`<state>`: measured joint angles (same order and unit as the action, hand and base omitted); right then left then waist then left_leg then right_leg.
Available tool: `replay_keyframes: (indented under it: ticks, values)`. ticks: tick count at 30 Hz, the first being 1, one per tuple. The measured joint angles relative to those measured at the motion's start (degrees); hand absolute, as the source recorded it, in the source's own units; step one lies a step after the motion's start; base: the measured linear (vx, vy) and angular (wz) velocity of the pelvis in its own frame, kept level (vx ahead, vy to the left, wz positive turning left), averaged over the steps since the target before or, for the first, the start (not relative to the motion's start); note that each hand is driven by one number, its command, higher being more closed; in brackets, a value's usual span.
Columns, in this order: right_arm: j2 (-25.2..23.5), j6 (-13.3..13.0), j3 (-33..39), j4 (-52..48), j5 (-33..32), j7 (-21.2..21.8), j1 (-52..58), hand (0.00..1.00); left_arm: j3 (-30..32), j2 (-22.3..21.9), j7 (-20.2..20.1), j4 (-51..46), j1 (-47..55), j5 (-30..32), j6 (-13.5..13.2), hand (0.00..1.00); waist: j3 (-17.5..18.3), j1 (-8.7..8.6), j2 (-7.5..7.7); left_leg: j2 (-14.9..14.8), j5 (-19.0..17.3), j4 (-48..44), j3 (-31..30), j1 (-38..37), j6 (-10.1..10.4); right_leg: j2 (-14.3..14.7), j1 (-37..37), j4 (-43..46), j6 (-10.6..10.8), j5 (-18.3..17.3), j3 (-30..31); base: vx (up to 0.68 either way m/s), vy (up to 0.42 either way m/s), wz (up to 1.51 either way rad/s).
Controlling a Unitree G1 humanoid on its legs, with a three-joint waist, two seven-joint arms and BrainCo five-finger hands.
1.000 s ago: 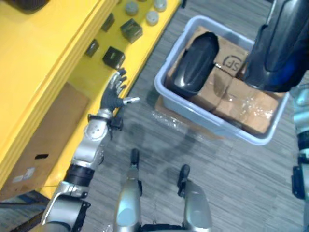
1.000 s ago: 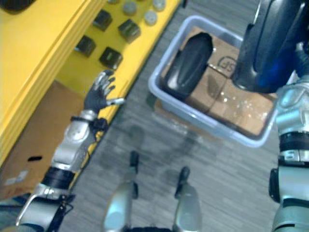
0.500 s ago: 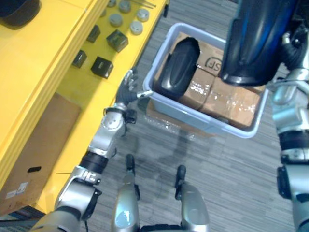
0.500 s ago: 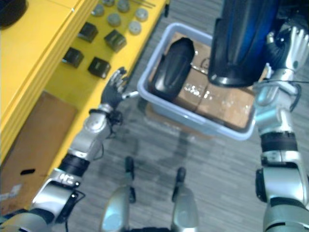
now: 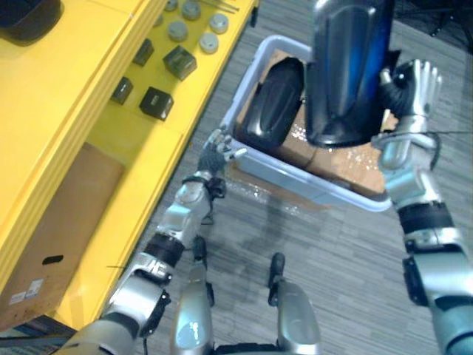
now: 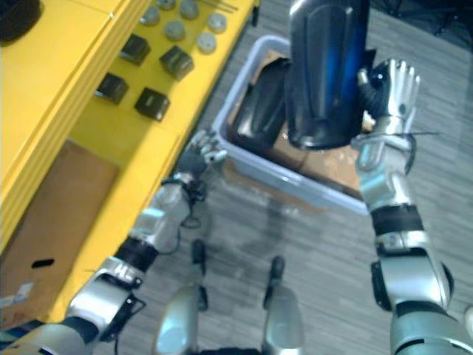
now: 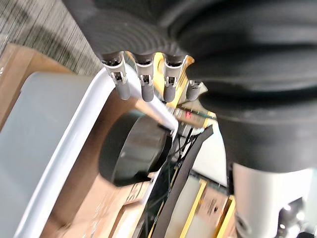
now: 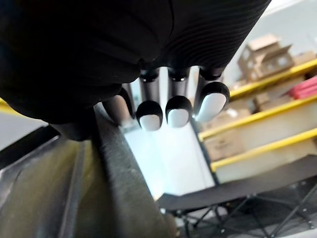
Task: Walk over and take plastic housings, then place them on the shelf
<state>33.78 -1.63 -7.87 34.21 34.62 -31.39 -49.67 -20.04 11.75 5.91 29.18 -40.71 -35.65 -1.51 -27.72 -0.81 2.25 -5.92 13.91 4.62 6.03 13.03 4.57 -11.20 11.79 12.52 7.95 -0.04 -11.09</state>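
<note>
A large dark plastic housing [image 5: 346, 66] with a blue sheen hangs upright above the bin, and my right hand [image 5: 409, 87] is shut on its edge. In the right wrist view its rim [image 8: 106, 168] runs between my thumb and fingers [image 8: 178, 110]. A second black housing [image 5: 273, 107] lies in the grey-blue bin [image 5: 295, 176] on cardboard boxes. My left hand [image 5: 216, 150] hovers at the bin's near left corner with relaxed fingers [image 7: 143, 90], open, just above the rim [image 7: 74, 144]; the second housing [image 7: 133, 153] shows past them.
The yellow shelf [image 5: 81, 96] runs along the left, with small black boxes [image 5: 156, 102] and grey discs [image 5: 177, 29] on its lower level. A cardboard box [image 5: 52, 222] stands under it. Taped cardboard boxes [image 5: 355, 166] fill the bin's bottom. Grey carpet lies around the bin.
My right hand has carried the held housing leftward, over the middle of the bin. My left hand has moved from beside the shelf to the bin's corner, its fingers still spread.
</note>
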Motion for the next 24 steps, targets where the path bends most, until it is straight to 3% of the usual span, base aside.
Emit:
replay_keyframes:
  ticks: [8,14,24]
  values:
    - [-3.07,-0.16,-4.23,0.13,0.57,0.01,-0.19,1.00,-4.10,-1.87,-1.87,2.47,-0.16,-0.39,-1.34,0.00,0.00,0.04,0.00,0.29,-0.03,0.00,-0.19,0.01,0.08,-0.63,-0.01,0.22,0.12,-0.09,-0.03,0.00,-0.018,0.01]
    - [-5.32,-0.52,-6.56,0.44,2.26,0.01,-0.49,1.00,-7.72,-3.72,-0.82,2.47,-1.61,-0.19,-1.57,0.00,0.00,0.06,0.00,0.74,0.00,-0.01,-0.28,0.03,0.05,-0.93,-0.01,0.41,0.21,-0.15,-0.03,0.00,0.000,0.01]
    - [-8.71,-5.68,-9.96,0.45,6.87,0.02,-0.34,1.00,-8.81,-5.54,3.27,3.52,-2.14,0.61,-2.70,0.00,0.00,0.05,0.00,0.74,-0.05,0.00,-0.11,-0.33,0.11,-0.97,0.02,0.98,0.27,-0.23,0.18,0.00,0.000,0.00]
